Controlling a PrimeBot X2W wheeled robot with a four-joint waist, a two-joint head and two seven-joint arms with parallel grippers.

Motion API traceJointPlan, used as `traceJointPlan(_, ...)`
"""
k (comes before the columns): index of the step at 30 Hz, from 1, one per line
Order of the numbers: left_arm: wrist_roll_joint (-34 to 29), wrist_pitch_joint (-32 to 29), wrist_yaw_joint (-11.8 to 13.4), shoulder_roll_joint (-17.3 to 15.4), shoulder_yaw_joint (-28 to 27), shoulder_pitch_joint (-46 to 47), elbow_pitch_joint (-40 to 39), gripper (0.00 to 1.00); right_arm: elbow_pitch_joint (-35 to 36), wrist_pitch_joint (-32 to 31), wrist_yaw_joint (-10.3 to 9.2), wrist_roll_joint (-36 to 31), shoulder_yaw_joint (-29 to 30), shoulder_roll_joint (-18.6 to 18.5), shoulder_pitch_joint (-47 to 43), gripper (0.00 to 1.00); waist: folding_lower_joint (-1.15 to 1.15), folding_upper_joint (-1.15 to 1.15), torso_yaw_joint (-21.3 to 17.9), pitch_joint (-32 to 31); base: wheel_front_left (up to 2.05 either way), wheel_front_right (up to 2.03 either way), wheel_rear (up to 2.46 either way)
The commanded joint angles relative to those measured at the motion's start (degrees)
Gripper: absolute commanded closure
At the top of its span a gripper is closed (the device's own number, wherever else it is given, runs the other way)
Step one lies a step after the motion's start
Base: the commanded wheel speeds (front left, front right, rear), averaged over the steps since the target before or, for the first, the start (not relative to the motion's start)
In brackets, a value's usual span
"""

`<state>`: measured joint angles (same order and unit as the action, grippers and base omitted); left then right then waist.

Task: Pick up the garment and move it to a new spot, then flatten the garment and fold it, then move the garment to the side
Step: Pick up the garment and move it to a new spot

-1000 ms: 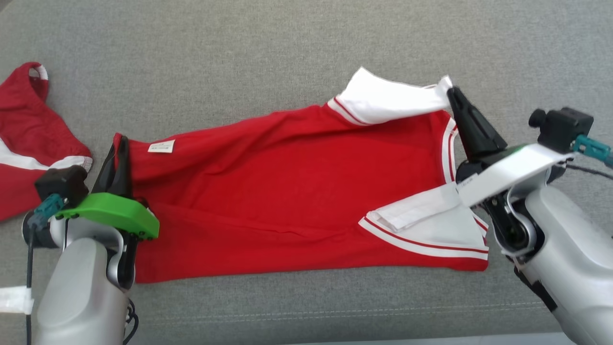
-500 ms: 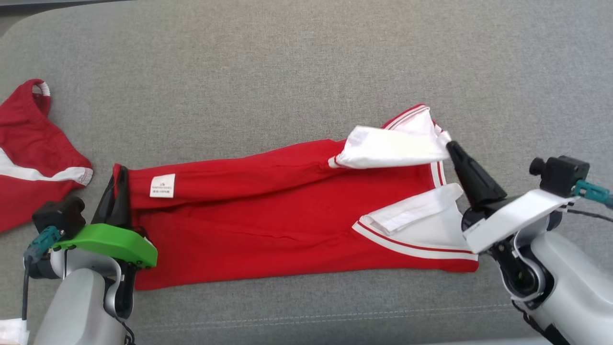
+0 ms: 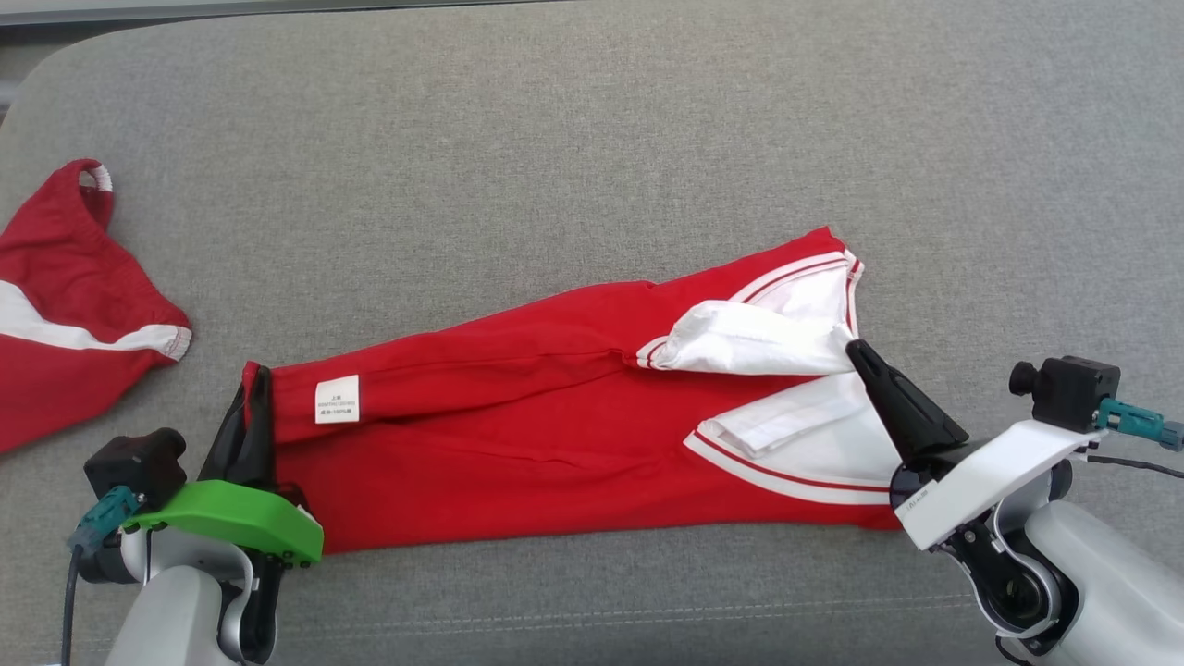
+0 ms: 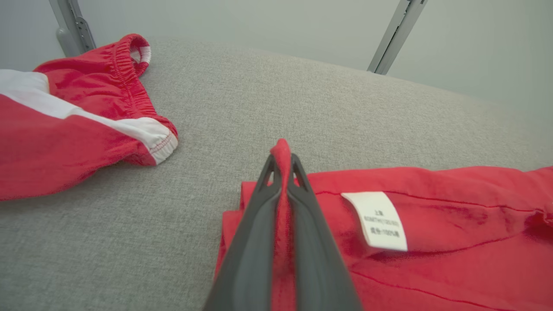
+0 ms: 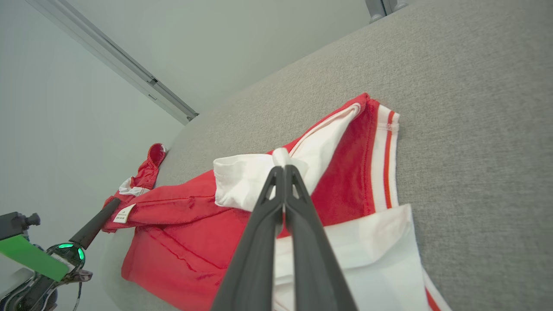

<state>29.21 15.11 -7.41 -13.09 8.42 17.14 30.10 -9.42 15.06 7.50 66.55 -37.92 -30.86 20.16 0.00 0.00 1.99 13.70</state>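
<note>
Left claw (image 3: 260, 377) is clenched on the hem corner of the red garment (image 3: 518, 444), and right claw (image 3: 857, 351) is pinching the white sleeve (image 3: 749, 338) at the far end. The garment lies stretched along the grey cushion (image 3: 592, 139) with its care label (image 3: 337, 400) facing up. For a clean fold, both claws should travel together, hold the cloth taut, and set edge onto edge before letting go. Any slack likely leaves wrinkles. The red shorts (image 3: 65, 305) lie well apart.

The head view looks steeply down from above on the grey cushion (image 3: 592, 139). Both wrist views sit low and close, skimming the red garment (image 3: 518, 444); the right one seems rolled sideways. All three share its white label (image 3: 337, 399).
</note>
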Motion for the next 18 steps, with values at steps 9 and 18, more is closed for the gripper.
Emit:
traceJointPlan(9,1.58,-0.07,-0.1,0.58,-0.89,-0.9,1.92,1.0,-0.58,0.24,-0.02,2.53,-3.14,-1.18,-1.63,1.0,0.0,0.0,0.07,-0.23,0.0,0.0,0.0)
traceJointPlan(18,0.6,-0.07,-0.1,1.05,-1.01,-0.97,4.06,1.0,-4.18,0.24,-0.02,2.1,-8.17,-1.78,0.16,1.0,0.0,0.0,-0.19,-0.54,0.0,0.0,0.0)
